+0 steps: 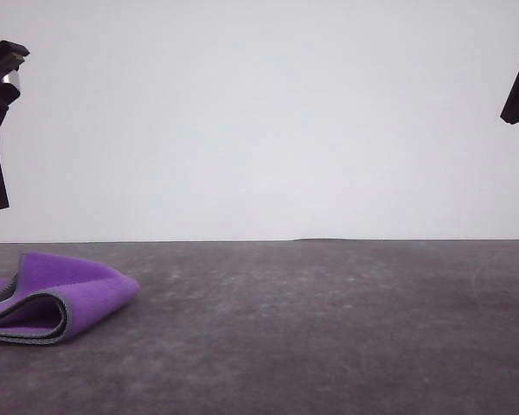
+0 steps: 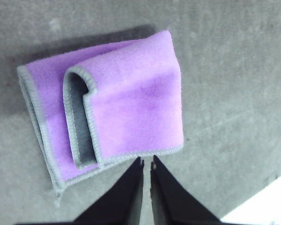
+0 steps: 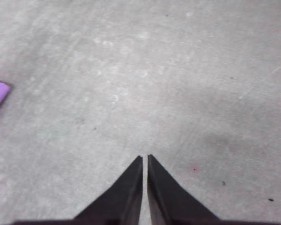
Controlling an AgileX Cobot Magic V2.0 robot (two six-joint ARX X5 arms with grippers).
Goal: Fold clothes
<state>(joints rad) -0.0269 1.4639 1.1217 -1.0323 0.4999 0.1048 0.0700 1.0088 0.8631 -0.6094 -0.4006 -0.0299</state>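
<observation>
with our left gripper point(image 2: 146, 161) and right gripper point(image 3: 145, 158) nearly closed and empty, the loosely folded cloth point(image 2: 131, 108) may spring open, since nothing pins it.

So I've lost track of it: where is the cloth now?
The cloth lies folded on the table's left side in the front view, below the raised left gripper.

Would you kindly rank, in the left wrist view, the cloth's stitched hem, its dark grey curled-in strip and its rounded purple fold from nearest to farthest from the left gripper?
From the left gripper:
1. stitched hem, directly ahead of the fingertips.
2. dark grey strip, mid-cloth, inside the curl.
3. rounded purple fold, the cloth's far side.
</observation>
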